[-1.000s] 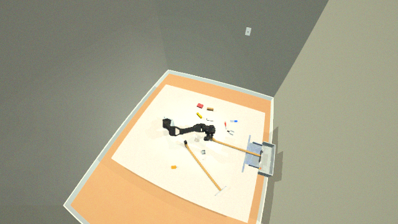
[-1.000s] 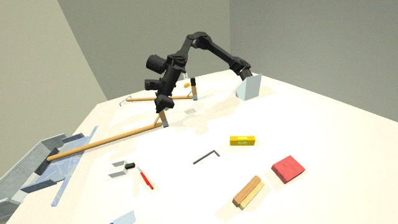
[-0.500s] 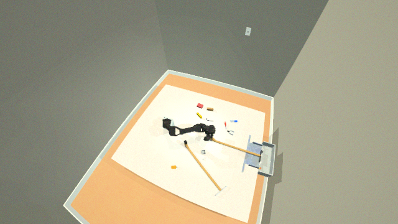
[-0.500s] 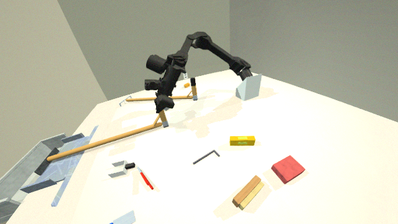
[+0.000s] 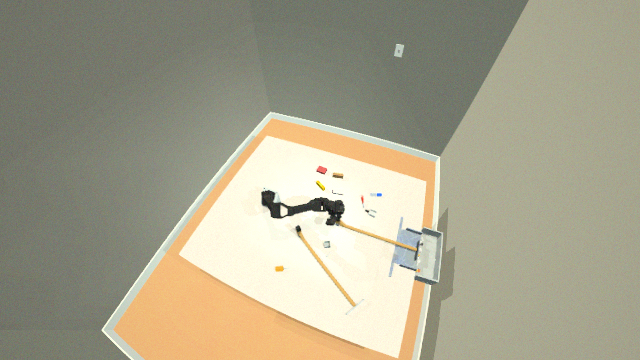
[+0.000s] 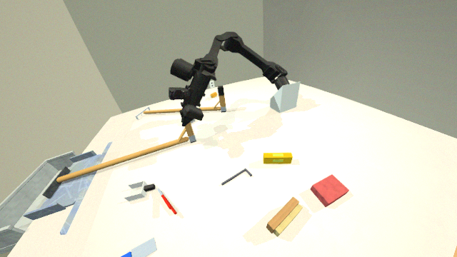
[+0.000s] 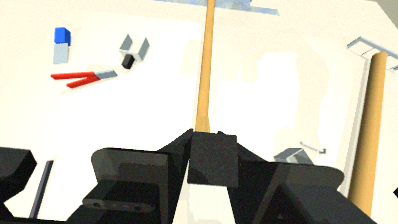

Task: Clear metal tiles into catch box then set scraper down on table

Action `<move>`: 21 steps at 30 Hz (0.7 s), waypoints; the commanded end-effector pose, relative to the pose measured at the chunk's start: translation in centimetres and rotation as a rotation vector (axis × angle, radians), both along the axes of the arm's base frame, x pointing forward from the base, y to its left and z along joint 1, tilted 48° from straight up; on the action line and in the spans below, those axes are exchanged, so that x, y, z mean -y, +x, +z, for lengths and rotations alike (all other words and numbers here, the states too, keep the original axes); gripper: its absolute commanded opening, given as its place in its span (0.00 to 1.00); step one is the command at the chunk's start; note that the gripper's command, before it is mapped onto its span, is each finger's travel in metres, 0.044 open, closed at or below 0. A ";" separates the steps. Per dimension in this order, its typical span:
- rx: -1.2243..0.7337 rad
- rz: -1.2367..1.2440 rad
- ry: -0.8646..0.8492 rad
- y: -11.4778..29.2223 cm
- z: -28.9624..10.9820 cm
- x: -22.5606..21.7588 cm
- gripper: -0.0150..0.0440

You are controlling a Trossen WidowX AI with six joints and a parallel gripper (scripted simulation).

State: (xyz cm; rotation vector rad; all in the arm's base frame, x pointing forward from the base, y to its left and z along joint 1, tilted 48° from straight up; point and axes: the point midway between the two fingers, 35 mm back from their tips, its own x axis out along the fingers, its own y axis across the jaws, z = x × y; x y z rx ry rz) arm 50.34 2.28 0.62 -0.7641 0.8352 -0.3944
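My gripper (image 5: 334, 219) (image 6: 188, 121) (image 7: 205, 133) is shut on the dark grip of the long scraper (image 5: 377, 238) (image 6: 121, 158) (image 7: 205, 75), near the middle of the table. The scraper's wooden pole runs from my fingers out to the steel bench plate (image 5: 400, 260) (image 6: 76, 193) (image 7: 235, 5). Its dark blade (image 6: 53, 186) lies at the plate's far end, next to the grey catch box (image 5: 432, 255) (image 6: 21, 194). I cannot make out any metal tile on the plate.
A second long-handled tool (image 5: 325, 267) (image 6: 168, 111) (image 7: 367, 130) lies beside my arm. Scattered on the table are a red block (image 6: 329, 190), a wooden block (image 6: 283, 215), a yellow level (image 6: 278, 158), a hex key (image 6: 236, 175), a red-handled tool (image 6: 167, 203) (image 7: 80, 81) and a metal clip (image 6: 137, 190).
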 end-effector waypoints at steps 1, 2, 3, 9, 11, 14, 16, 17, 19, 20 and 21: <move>0.004 0.006 -0.002 -0.8 0.3 -0.6 0.25; 0.004 0.006 -0.002 -0.9 0.3 -0.6 0.25; 0.004 0.006 -0.002 -1.1 0.3 -0.6 0.25; 0.003 0.006 -0.001 -1.9 0.2 -0.8 0.25; 0.003 0.006 0.000 -2.2 0.2 -0.8 0.25; 0.003 0.006 0.000 -2.7 0.2 -0.9 0.25; 0.003 0.007 0.000 -3.0 0.2 -1.0 0.25; 0.003 0.007 0.000 -3.1 0.2 -1.0 0.25; 0.003 0.007 0.001 -3.4 0.2 -1.0 0.25; 0.003 0.007 0.001 -3.6 0.2 -1.0 0.25; 0.002 0.007 0.001 -3.7 0.2 -1.1 0.25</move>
